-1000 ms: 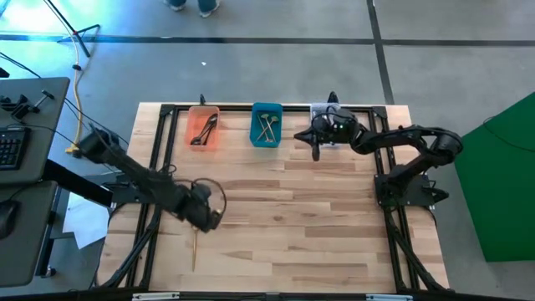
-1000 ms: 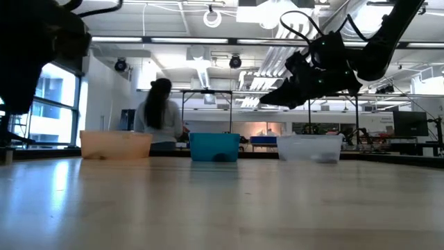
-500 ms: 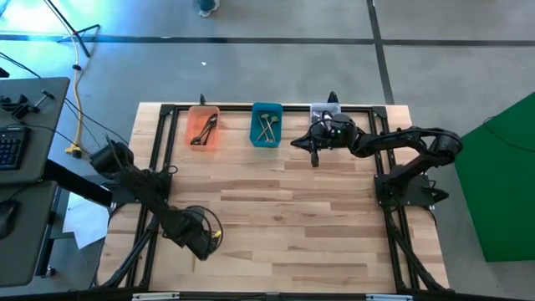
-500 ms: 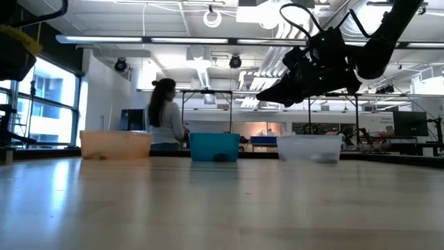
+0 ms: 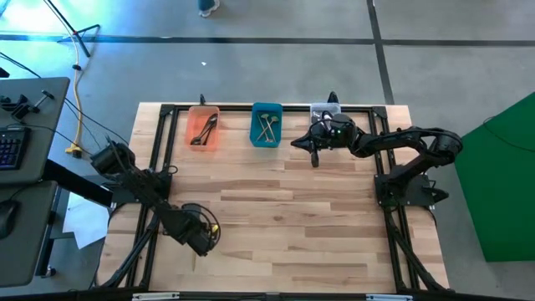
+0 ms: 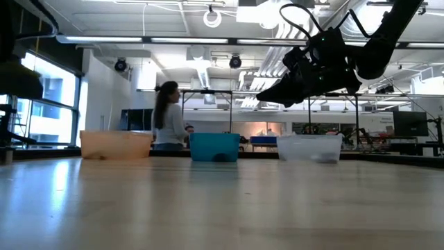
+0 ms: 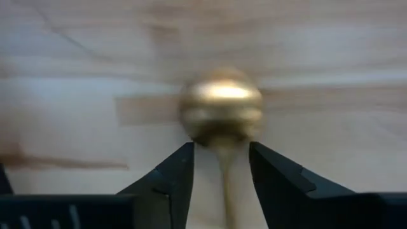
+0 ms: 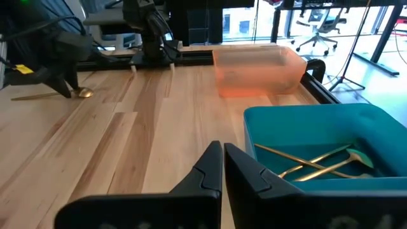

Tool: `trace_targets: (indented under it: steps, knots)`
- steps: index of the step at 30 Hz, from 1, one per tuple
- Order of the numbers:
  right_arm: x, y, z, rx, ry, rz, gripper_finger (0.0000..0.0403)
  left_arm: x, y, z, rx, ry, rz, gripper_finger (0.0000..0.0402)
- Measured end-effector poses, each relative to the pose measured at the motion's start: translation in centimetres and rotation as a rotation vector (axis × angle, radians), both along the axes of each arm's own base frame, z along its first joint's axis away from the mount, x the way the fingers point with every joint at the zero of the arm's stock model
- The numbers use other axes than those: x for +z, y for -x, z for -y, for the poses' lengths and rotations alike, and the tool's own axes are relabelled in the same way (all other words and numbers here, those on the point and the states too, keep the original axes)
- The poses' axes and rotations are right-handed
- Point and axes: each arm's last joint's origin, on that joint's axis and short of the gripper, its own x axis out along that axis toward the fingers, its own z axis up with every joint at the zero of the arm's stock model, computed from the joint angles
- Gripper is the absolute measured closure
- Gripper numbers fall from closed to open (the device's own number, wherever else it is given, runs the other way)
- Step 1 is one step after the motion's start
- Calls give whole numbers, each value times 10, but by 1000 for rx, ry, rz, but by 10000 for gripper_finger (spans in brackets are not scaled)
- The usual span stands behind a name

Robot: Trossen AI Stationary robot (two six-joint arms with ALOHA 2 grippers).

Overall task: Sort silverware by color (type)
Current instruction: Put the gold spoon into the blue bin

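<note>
A gold spoon (image 7: 221,105) lies flat on the wooden table near its front left. My left gripper (image 7: 222,159) points down over it, open. Its two fingers stand on either side of the handle (image 7: 230,187), just behind the bowl, without touching it. The right wrist view shows the same spoon (image 8: 44,95) under my left gripper (image 8: 63,89). My right gripper (image 8: 222,159) is shut with nothing in it and hangs level above the table's far side, near the teal bin (image 5: 267,124). That bin holds gold spoons (image 8: 315,166). The orange bin (image 5: 203,128) holds dark spoons.
Three bins stand in a row along the far edge: the orange bin (image 6: 116,144), the teal bin (image 6: 214,146) and a clear bin (image 6: 309,148), which my right arm partly covers in the high view. A person (image 6: 168,118) stands in the room behind the table.
My left gripper has gone toward the table's near edge and down, rolling about its own axis, and now covers the gold spoon that lay in front of it. The spoon has stayed where it was. The person in the room has stepped to the right.
</note>
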Motion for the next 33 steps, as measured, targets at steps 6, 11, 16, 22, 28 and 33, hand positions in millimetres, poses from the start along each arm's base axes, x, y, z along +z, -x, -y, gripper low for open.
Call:
trace_targets:
  steps: [6,11,16,22,28,33]
  knots:
    - [0,0,0,0,1,0,403,-10,4,-5,-37,-3,23,303]
    - [0,0,0,-1,-7,-1,403,-9,1,-8,-123,-18,50,365]
    - [-6,1,-1,-3,-42,-57,403,-9,-5,-16,-165,-7,33,392]
    - [-12,3,-1,-34,-62,-118,403,-4,-25,-48,-232,-58,78,398]
    - [-4,3,5,-60,-16,-40,403,15,-52,-106,-328,-159,208,400]
    - [4,6,16,-160,20,27,403,27,-71,-169,-409,-207,313,401]
